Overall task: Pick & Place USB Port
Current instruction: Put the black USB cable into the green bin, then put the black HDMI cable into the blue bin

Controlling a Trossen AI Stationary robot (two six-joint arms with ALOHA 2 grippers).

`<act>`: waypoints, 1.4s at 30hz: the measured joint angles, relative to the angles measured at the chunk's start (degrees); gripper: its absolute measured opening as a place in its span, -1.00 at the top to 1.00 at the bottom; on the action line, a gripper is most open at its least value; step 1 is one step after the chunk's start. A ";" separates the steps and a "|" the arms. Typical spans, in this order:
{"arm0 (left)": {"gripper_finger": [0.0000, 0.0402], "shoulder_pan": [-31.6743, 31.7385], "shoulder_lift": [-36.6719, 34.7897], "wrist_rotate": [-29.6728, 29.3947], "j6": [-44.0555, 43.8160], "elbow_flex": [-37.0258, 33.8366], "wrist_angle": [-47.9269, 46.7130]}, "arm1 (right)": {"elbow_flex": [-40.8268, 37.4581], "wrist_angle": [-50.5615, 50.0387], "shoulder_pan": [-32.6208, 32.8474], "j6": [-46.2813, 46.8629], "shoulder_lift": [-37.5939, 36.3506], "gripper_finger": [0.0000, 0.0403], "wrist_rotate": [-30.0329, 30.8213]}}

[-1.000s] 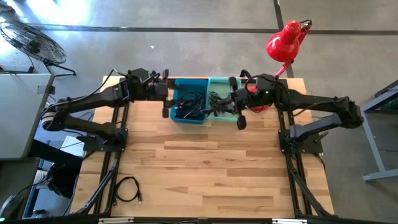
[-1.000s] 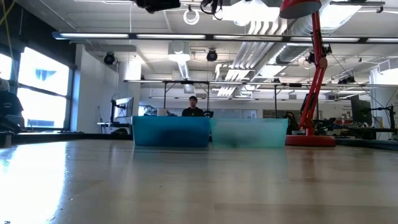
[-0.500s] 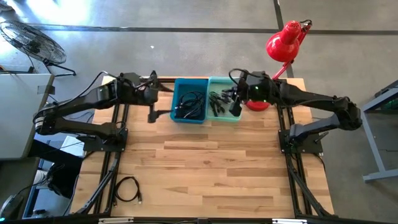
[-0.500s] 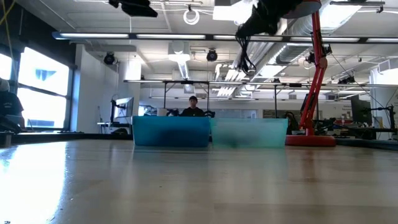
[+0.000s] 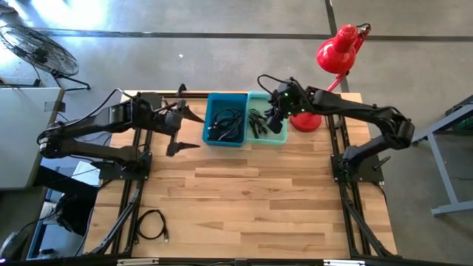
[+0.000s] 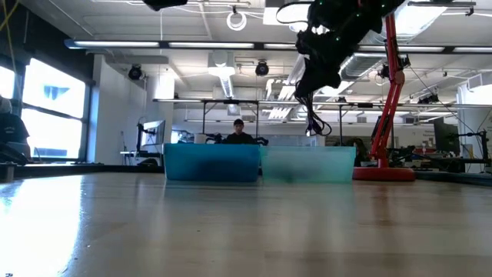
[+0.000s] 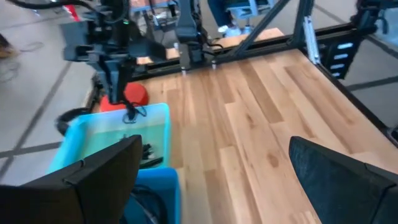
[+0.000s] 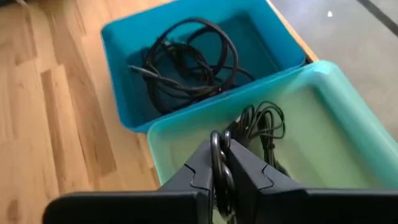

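Observation:
Two bins stand side by side at the table's far edge: a blue bin (image 5: 209, 118) and a teal bin (image 5: 281, 137), each holding black cables. My right gripper (image 5: 275, 118) hangs over the teal bin (image 8: 348, 118), shut on a black cable (image 6: 311, 115) that dangles below it. My left gripper (image 5: 186, 131) is wide open and holds nothing. It stands left of the blue bin, above the table. In the left wrist view its fingers frame bare wood (image 7: 211, 180). My right gripper pinches a bend of the black cable (image 8: 215, 144) (image 6: 314, 127) between its two fingers, which point down from above. The rest hangs slack below the fingers over the teal bin. I cannot tell whether its lower end touches the cables lying there.
A red desk lamp (image 5: 336, 52) stands on its base right of the teal bin. One more black cable (image 5: 151, 224) lies coiled near the table's near left corner. The wood between the bins and the near edge is bare.
My left gripper has drawn back from over the blue bin toward the table's left edge. My right gripper has gone from the teal bin's near left side to over its middle and come down, with the cable hanging below it.

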 joint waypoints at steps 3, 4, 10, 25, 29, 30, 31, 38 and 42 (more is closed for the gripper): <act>-0.99 0.15 1.37 1.54 0.22 0.00 0.02 | 0.00 -0.13 -0.14 -0.26 0.57 0.93 -0.18; -0.99 0.15 1.72 1.57 0.22 0.00 -0.03 | 0.00 -0.09 -0.14 -0.68 0.57 0.94 -0.22; -0.99 0.15 5.27 1.60 4.42 0.00 2.19 | 0.00 -0.17 -0.27 0.05 0.59 0.84 0.44; -0.99 0.15 12.03 -0.97 6.43 0.00 1.17 | 0.04 -2.62 -2.44 1.51 0.61 0.53 0.72; -0.99 0.13 12.01 3.11 3.97 0.00 -2.40 | 0.04 -0.90 -2.44 1.39 0.61 0.41 1.74; -0.99 0.13 11.92 4.21 2.26 0.00 -3.48 | 0.04 -0.31 -2.44 1.35 0.61 0.39 1.75; -0.99 0.13 11.65 5.45 0.40 0.00 -4.84 | 0.04 0.36 -2.44 1.47 0.61 0.37 1.55; -0.99 -5.37 6.93 10.45 -11.22 0.00 -19.05 | 0.07 1.79 -2.29 1.46 0.61 0.34 -4.23; -0.99 -13.69 3.89 6.93 -20.98 0.00 -26.79 | 0.07 1.83 -2.29 1.36 0.61 0.34 -5.61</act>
